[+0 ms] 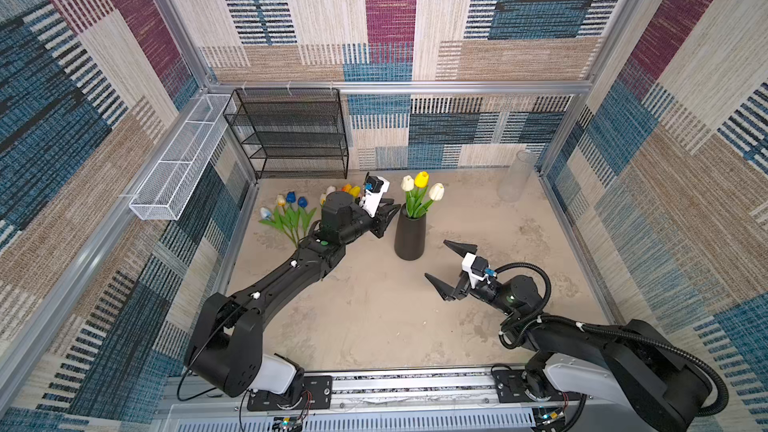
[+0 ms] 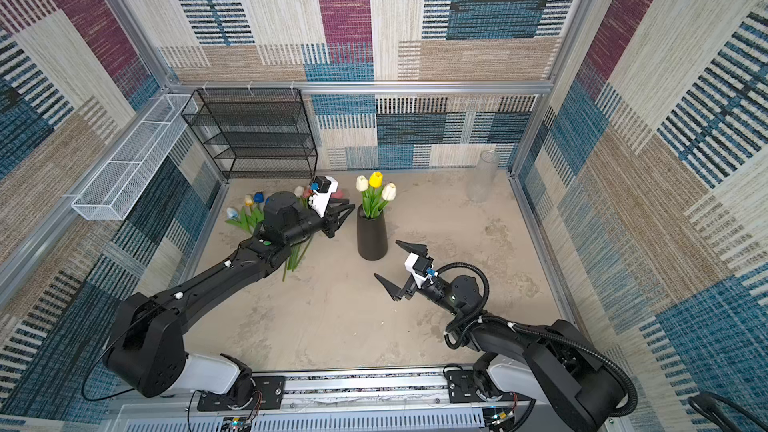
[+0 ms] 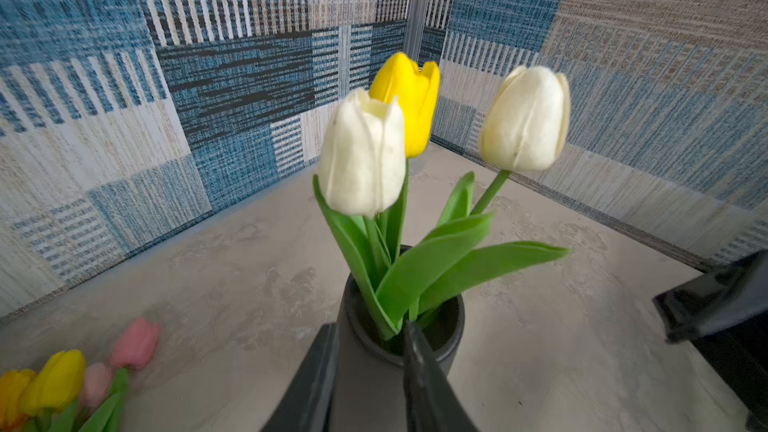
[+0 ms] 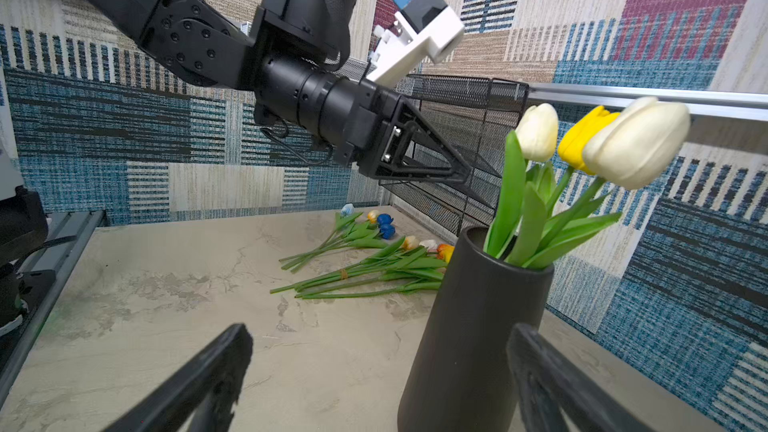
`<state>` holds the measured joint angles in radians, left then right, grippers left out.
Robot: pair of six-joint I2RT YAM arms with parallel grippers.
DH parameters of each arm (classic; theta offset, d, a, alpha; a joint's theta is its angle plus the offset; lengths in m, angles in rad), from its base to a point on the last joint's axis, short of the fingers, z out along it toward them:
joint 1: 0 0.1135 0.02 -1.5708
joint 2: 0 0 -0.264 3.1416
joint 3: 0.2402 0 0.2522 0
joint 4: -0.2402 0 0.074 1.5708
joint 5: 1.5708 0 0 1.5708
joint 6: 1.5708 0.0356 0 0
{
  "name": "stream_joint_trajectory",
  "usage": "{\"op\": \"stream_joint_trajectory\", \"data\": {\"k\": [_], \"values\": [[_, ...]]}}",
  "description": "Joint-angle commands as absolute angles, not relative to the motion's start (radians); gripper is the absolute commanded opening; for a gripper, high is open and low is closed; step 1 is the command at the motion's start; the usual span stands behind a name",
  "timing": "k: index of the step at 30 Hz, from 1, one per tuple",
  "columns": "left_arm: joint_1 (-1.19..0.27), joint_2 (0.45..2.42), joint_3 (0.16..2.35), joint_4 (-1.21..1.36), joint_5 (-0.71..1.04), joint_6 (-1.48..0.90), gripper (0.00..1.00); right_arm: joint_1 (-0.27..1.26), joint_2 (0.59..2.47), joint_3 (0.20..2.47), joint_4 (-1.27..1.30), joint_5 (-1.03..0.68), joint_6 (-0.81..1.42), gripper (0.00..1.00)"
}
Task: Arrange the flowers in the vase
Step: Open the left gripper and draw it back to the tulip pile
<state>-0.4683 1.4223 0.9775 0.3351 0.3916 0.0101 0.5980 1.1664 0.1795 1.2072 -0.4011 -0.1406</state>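
Note:
A dark, tapered vase [image 1: 409, 238] [image 2: 372, 238] stands mid-table and holds three flowers [image 1: 420, 193] [image 3: 361, 160]: two white tulips and a yellow one. More flowers [image 1: 291, 214] [image 4: 374, 272] lie in bunches on the table at the back left, partly hidden under my left arm. My left gripper [image 1: 392, 214] [image 3: 371, 326] hovers at the vase's rim [image 3: 455, 326] on its left side, its jaws a little apart with nothing between them. My right gripper [image 1: 435, 258] [image 4: 379, 330] is wide open and empty, raised beside the vase [image 4: 469, 326] at its front right.
A black mesh shelf [image 1: 291, 135] stands against the back wall. A white wire basket [image 1: 178, 160] hangs on the left wall. A clear glass cylinder [image 1: 515, 176] stands in the back right corner. Patterned walls enclose the table on three sides.

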Motion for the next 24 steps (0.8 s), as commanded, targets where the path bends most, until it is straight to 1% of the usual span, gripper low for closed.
{"op": "stream_joint_trajectory", "data": {"k": [1, 4, 7, 9, 11, 14, 19, 24], "values": [[-0.446, 1.357, 0.959, 0.292, 0.362, 0.044, 0.33, 0.6, 1.156, 0.186, 1.227, -0.411, -0.145, 1.0], [-0.379, 1.277, 0.92, 0.269, 0.327, 0.02, 0.35, 0.6, 1.151, 0.186, 1.228, -0.413, -0.142, 1.0], [-0.272, 1.234, 0.902, 0.181, 0.158, -0.068, 0.35, 0.6, 1.144, 0.186, 1.228, -0.426, -0.136, 1.0], [-0.182, 1.255, 0.944, 0.019, 0.02, -0.161, 0.35, 0.6, 1.144, 0.186, 1.23, -0.426, -0.133, 1.0], [-0.091, 1.331, 1.019, -0.19, -0.093, -0.24, 0.35, 0.6, 1.15, 0.186, 1.232, -0.428, -0.13, 1.0], [-0.004, 1.475, 1.123, -0.405, -0.131, -0.238, 0.34, 0.6, 1.149, 0.187, 1.234, -0.438, -0.127, 1.0], [0.029, 1.663, 1.232, -0.563, -0.146, -0.185, 0.39, 0.6, 1.169, 0.193, 1.238, -0.451, -0.128, 1.0], [0.028, 1.833, 1.367, -0.687, -0.162, -0.122, 0.42, 0.6, 1.183, 0.203, 1.246, -0.537, -0.125, 1.0]]}}
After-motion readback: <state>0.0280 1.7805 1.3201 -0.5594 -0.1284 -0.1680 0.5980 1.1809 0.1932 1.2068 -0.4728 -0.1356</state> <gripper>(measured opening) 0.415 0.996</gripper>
